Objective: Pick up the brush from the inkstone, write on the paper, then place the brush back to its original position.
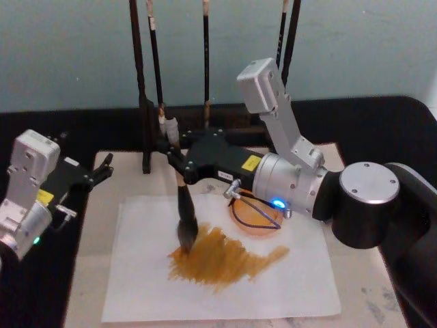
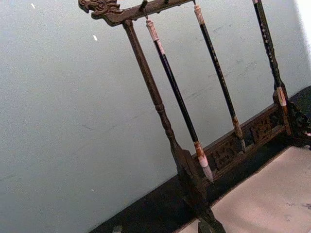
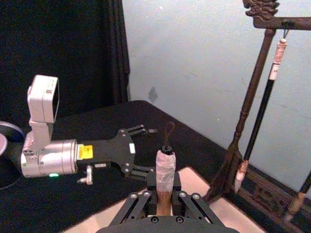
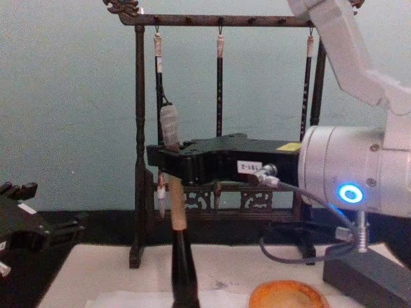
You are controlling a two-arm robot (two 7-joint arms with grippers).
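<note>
The right gripper point(image 1: 175, 162) clamps the brush point(image 1: 186, 208) in its fingers, bristles touching the paper point(image 1: 136, 287). The left gripper point(image 1: 103, 169) sits off to the left, fingers wide.

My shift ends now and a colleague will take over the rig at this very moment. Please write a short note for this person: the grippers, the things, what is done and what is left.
Right gripper: shut on the brush, which is held nearly upright with its bristles touching the paper.
Left gripper: open and idle, beside the left edge of the mat.
Orange dish: at the paper's far edge, beside the right arm.
Done: the brush is picked up, and a broad brown-orange patch is painted on the paper.
Left: finish writing, lift the brush and hang it back on the rack.
</note>
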